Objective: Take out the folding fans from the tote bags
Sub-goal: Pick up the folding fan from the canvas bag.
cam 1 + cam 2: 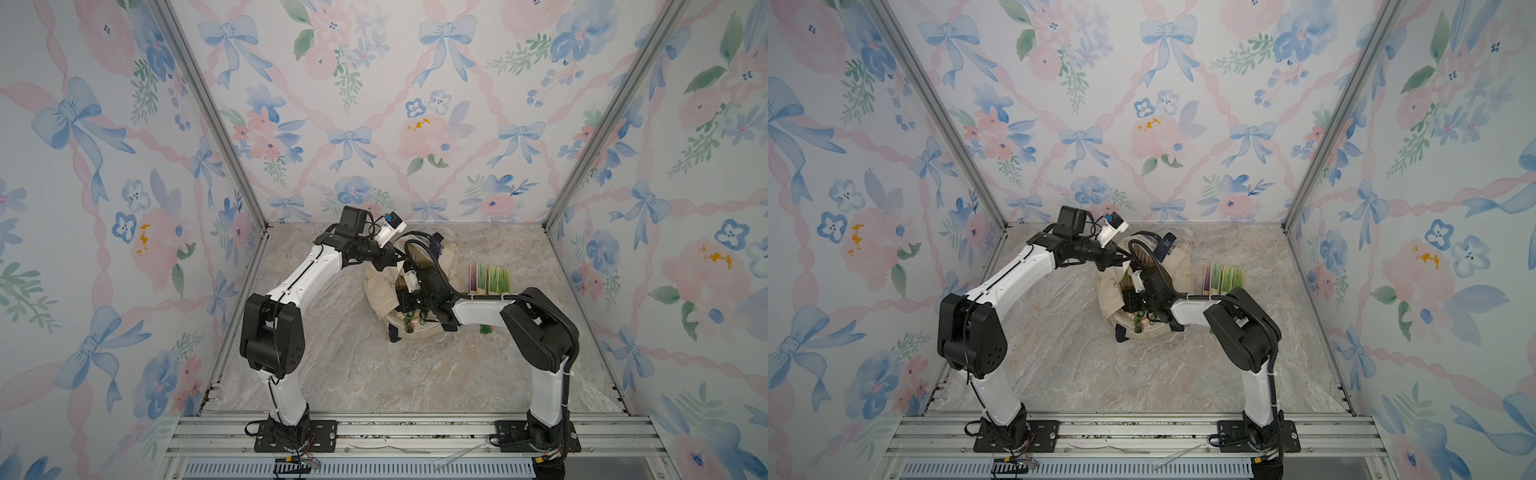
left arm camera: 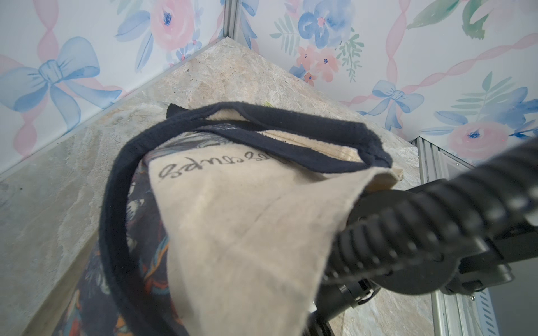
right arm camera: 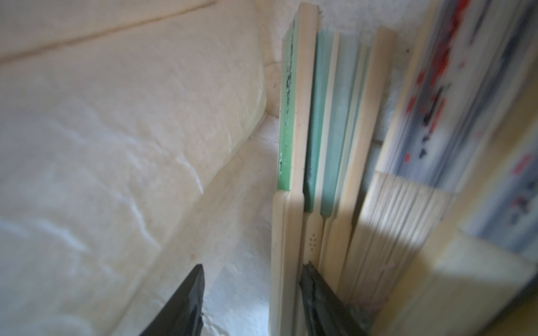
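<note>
The marble desk [image 1: 353, 365] carries a cream tote bag [image 1: 380, 286] with navy straps, slumped with its mouth open. Near the tote bag, four folding fans [image 1: 490, 278] lie in a row on the desk, already outside it. Inside the tote bag more folding fans sit packed side by side, a green fan [image 3: 291, 116] outermost against the cloth. The left end effector [image 1: 392, 259] is clenched on the tote bag's rim. The right end effector [image 3: 253, 266] is inside the tote bag, released, its fingers either side of the green fan's bamboo guard.
</note>
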